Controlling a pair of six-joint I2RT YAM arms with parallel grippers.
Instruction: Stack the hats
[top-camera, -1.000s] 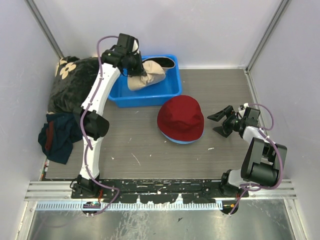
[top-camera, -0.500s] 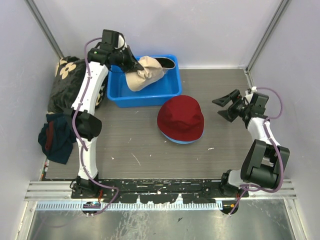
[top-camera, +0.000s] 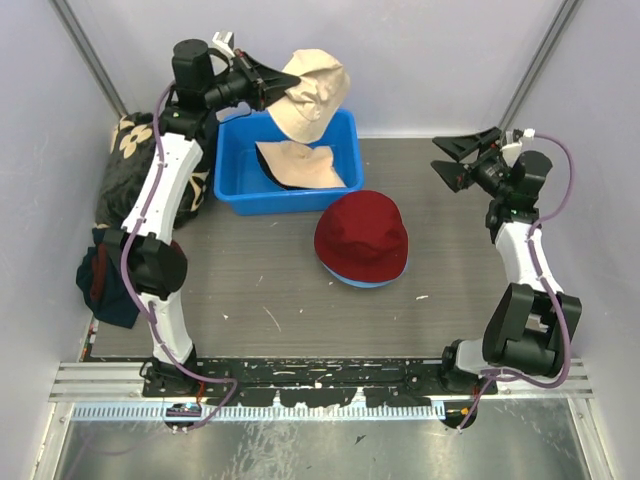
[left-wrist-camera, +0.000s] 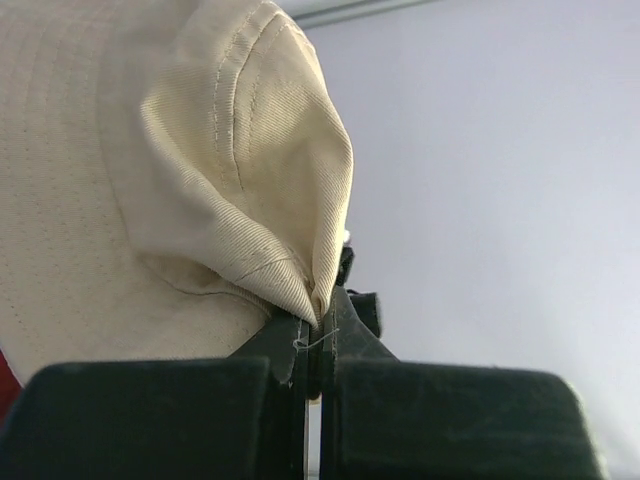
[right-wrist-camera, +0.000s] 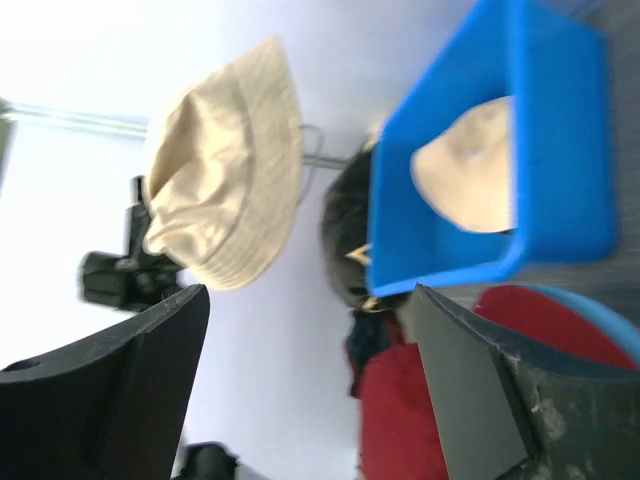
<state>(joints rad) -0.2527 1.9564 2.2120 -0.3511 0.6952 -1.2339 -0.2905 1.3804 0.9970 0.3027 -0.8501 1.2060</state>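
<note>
Lifting left gripper (top-camera: 280, 88): you raised it out of the blue bin (top-camera: 290, 203) to above its far edge; jaws clenched on the lifted cream hat (top-camera: 312, 92) by its crown.
Lifted cream hat: hung clear above the bin, where a second earlier it lay inside.
Second cream hat (top-camera: 300, 165): lay in the bin.
Right gripper (top-camera: 457, 160): you raised it farther from the bases; jaws spread, grasping nothing.
Dark red hat (top-camera: 362, 235): unmoved on the worktop (top-camera: 270, 290), atop the light blue hat (top-camera: 355, 282).
</note>
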